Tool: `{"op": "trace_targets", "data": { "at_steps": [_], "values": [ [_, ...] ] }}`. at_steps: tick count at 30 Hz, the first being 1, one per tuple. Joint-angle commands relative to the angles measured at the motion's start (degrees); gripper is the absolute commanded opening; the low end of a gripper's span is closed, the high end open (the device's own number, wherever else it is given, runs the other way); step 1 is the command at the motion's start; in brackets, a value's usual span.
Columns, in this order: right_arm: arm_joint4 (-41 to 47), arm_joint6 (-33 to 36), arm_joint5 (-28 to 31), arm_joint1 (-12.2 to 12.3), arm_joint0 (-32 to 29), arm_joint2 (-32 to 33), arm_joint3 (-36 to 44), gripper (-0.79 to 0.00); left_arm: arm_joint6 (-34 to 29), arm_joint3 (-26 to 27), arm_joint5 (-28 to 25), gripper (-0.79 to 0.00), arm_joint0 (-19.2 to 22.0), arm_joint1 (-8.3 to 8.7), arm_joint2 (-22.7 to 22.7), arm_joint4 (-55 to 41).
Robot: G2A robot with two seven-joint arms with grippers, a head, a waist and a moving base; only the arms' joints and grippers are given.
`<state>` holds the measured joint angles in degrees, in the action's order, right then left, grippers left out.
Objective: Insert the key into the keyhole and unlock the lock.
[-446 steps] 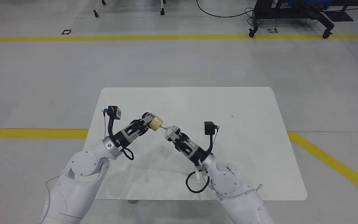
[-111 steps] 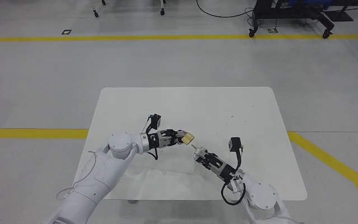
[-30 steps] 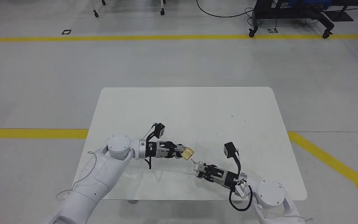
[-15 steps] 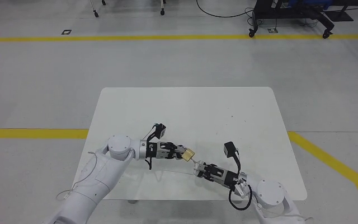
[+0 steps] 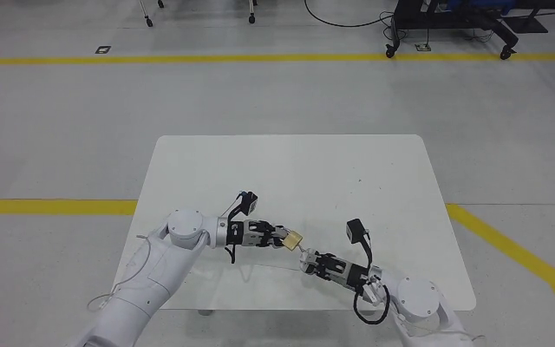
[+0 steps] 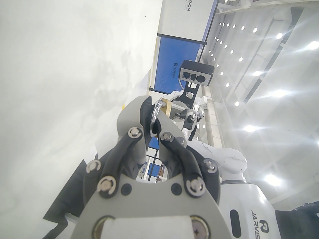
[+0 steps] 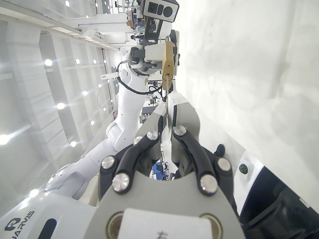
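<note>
R gripper (image 7: 169,101): clamped on key (image 5: 303,250), nr table's (image 5: 347,165) front edge.
Keyhole (image 7: 169,76): key tip meets it; depth unclear.
L gripper (image 6: 154,115): pinching brass lock (image 7: 167,58) at shackle end, mid-air above table, keyhole end facing R gripper.

A white table (image 5: 373,165) is standing on a pale grey floor (image 5: 260,95), where yellow lines (image 5: 217,60) are running across. A black cart (image 5: 434,17) is sitting beyond, and ceiling lights (image 6: 250,128) are glaring overhead.
</note>
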<state>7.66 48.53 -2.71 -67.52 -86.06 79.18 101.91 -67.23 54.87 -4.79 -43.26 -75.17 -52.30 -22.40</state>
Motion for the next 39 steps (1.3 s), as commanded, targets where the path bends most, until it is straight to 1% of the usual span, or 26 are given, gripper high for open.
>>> {"op": "trace_targets", "data": {
  "at_steps": [1, 6, 11, 18, 25, 29, 39],
  "values": [
    [0.03, -0.16, -0.16, 0.06, 0.09, -0.12, -0.04, -0.785, -0.03, 0.14, -0.04, -0.785, -0.03, 0.03, -0.01, 0.28],
    [0.27, 0.02, -0.21, 0.26, 0.22, -0.24, -0.15, -0.785, -0.23, 0.31, -0.22, -0.785, -0.1, 0.1, -0.16, 0.41],
    [-0.08, 0.56, -0.55, 0.54, 0.39, -0.28, -0.28, -0.785, -2.41, 0.12, -1.39, -0.785, 0.0, 0.22, 0.03, 1.03],
    [-0.2, 1.18, -0.88, 0.89, 0.14, -0.28, -0.02, -0.785, -3.63, -0.32, -2.55, -0.785, 0.24, 0.23, 0.43, 1.81],
    [0.14, 3.62, -0.76, 1.39, -0.01, 0.07, -0.01, -0.785, -3.9, -0.98, -3.37, -0.785, 0.52, 0.35, -0.08, 1.5],
    [0.8, 5.65, -0.37, 1.75, -0.06, 0.65, -0.1, -0.785, -5.08, -0.83, -4.79, -0.785, 0.49, 0.57, -0.27, 2.12],
    [0.7, 5.67, 0.74, 2.03, -0.3, 1.1, 0.01, -0.785, -5.45, -0.75, -5.08, -0.785, 0.47, 0.69, -0.39, 2.4]
  ]
}}
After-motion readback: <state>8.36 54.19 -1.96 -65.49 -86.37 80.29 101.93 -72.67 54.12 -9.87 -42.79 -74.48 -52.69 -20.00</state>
